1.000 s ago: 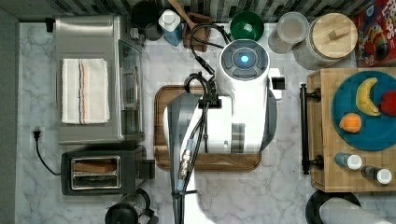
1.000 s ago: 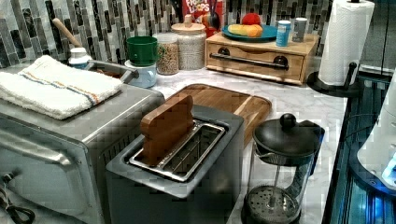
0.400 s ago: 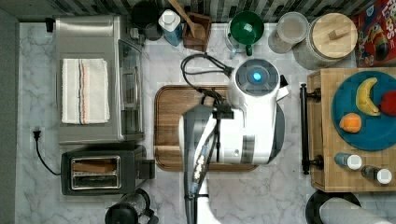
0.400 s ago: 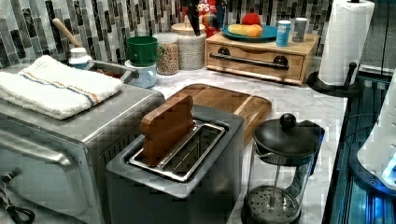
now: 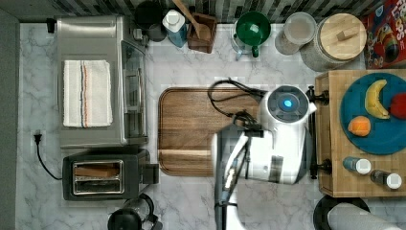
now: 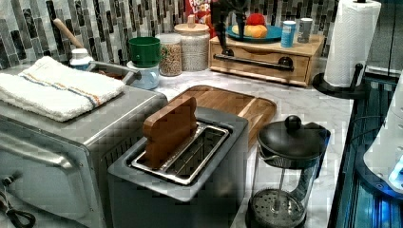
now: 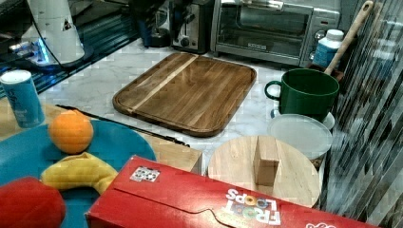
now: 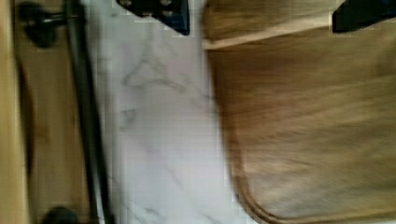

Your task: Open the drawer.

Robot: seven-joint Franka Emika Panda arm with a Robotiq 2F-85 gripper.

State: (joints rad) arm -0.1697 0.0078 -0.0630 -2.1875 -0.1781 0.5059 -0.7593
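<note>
We list a marble counter [image 5: 191, 201] holding, at the top view's right, a butcher-block cabinet [image 5: 335, 143] whose front carries the drawer [image 6: 259, 61], light wood, shut flush with the cabinet face, its long black bar handle [image 6: 252, 62] running across the panel on two round mounts. In the wrist view we see the same handle [image 8: 86, 116] as a dark bar over light wood, with a strip of marble between it and the cutting board [image 8: 308, 121]. The gripper [image 8: 261, 14] shows there as two dark fingertips [image 8: 161, 10] set well apart, wide and holding nothing, one over the marble near the handle, the other over the board. In the top view the white arm [image 5: 277, 139] lies over the right part of the cutting board [image 5: 191, 129], its wrist just beside the drawer front. On the cabinet top we record a blue plate [image 5: 378, 139] with a banana [image 5: 376, 98], an orange [image 5: 359, 126] and a red fruit [image 5: 397, 105], plus two small bottles [image 5: 356, 165]. Along the far wall stand a green mug [image 5: 253, 26], a lidded jar [image 5: 337, 40] and a cereal box [image 7: 214, 199]. At the top view's left we note a toaster oven [image 5: 95, 81] with a folded towel [image 5: 86, 93] on it, a toaster [image 5: 103, 175], and a French press [image 6: 285, 175].
</note>
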